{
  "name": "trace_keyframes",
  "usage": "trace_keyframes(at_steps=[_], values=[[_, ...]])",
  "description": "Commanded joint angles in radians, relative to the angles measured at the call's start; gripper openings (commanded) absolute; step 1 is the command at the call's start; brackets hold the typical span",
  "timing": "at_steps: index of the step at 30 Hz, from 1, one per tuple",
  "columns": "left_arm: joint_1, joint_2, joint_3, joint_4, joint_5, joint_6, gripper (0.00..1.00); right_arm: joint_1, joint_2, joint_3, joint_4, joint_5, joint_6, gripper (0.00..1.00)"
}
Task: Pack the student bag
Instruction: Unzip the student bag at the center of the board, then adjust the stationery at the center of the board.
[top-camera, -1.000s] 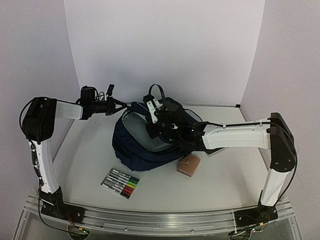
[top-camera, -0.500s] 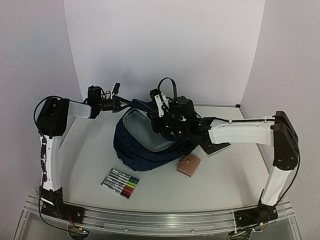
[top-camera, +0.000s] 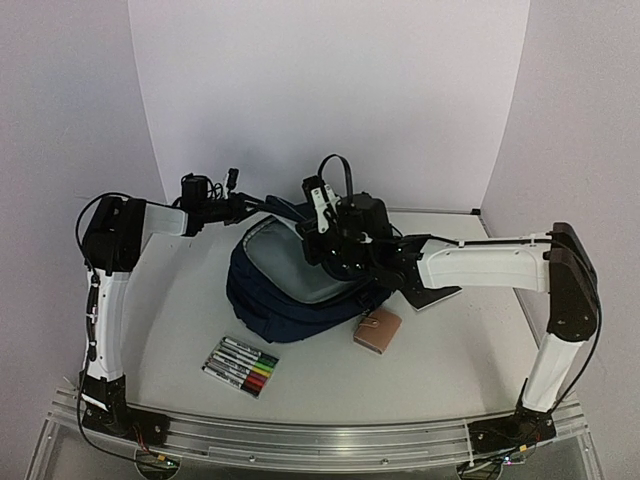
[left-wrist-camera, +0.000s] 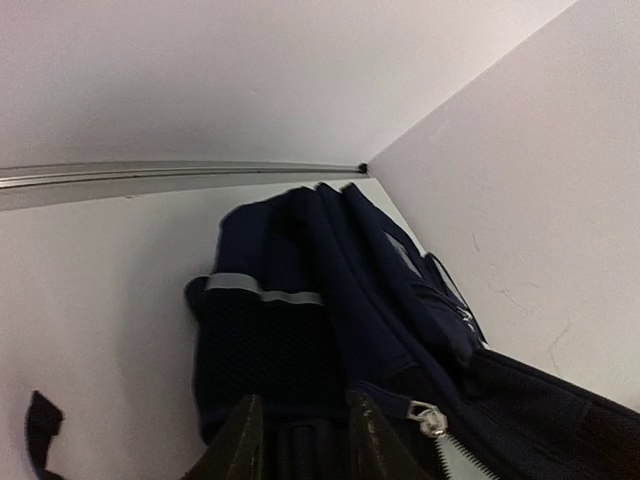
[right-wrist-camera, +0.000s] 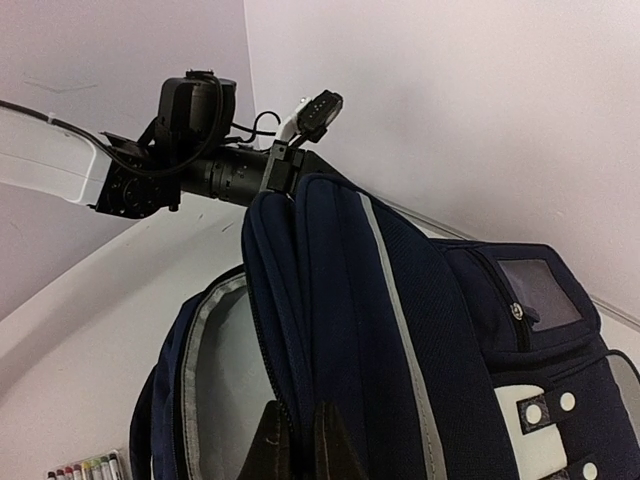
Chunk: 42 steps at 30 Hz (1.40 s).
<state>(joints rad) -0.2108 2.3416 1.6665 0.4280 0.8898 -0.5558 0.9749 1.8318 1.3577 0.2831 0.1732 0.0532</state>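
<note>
Have student bag (top-camera: 280, 305) mid-counter (top-camera: 450, 350), nearer far edge, top end lifted, main compartment unzipped w/ grey lining (top-camera: 275, 255) showing. Find rt tool (right-wrist-camera: 295, 440) pinched together on fabric at bag's opening rim. Find L tool (left-wrist-camera: 308, 445) at bag's top edge, fingers apart w/ dark fabric between.

Backpack (top-camera: 262, 300): navy blue; grey lining (top-camera: 285, 262); thin pale-grey stripe (right-wrist-camera: 395, 300); pale patch (right-wrist-camera: 540, 290) on front pocket.
Markers (top-camera: 240, 366) in front of backpack: black-and-white barrels with green, yellow, orange and red bands.
Small case (top-camera: 377, 331) beside backpack: tan brown.
Table (top-camera: 430, 385): white.
Left arm (top-camera: 105, 320), right arm (top-camera: 480, 268): white shells, black joints.
</note>
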Motion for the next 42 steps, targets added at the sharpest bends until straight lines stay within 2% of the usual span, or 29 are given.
trace_keyframes(at_steps=[1,4,7,11,15,20,21,25,28,33,42], values=[[0.091,-0.162,-0.088,-0.059,-0.264,0.072,0.42,0.031,-0.056,0.084,0.090,0.143,0.008,0.00],[0.109,-0.287,-0.180,-0.117,-0.334,0.105,0.58,0.028,-0.001,0.125,0.043,0.208,0.004,0.00],[0.110,-0.413,-0.285,-0.169,-0.403,0.146,0.68,0.024,0.059,0.161,0.025,0.217,0.010,0.00],[0.110,-0.562,-0.420,-0.218,-0.435,0.147,0.71,0.011,0.148,0.227,0.024,0.190,0.026,0.00],[0.108,-0.701,-0.558,-0.218,-0.438,0.086,0.71,-0.005,0.237,0.310,0.024,0.134,0.032,0.00],[0.091,-0.808,-0.687,-0.227,-0.430,0.017,0.72,-0.019,0.326,0.434,-0.006,0.050,0.019,0.02],[0.086,-0.820,-0.701,-0.234,-0.427,0.006,0.72,-0.018,0.326,0.450,-0.022,0.034,0.014,0.11],[0.061,-0.862,-0.754,-0.260,-0.429,-0.021,0.73,-0.018,0.253,0.432,-0.078,0.014,0.019,0.66],[0.037,-0.892,-0.798,-0.276,-0.453,-0.022,0.73,-0.026,0.138,0.327,-0.113,0.050,0.059,0.86],[0.011,-0.921,-0.847,-0.294,-0.475,-0.025,0.73,-0.123,-0.041,0.097,-0.195,0.037,0.266,0.98],[-0.019,-0.950,-0.888,-0.288,-0.501,-0.047,0.74,-0.400,-0.213,-0.278,-0.231,-0.133,0.655,0.98]])
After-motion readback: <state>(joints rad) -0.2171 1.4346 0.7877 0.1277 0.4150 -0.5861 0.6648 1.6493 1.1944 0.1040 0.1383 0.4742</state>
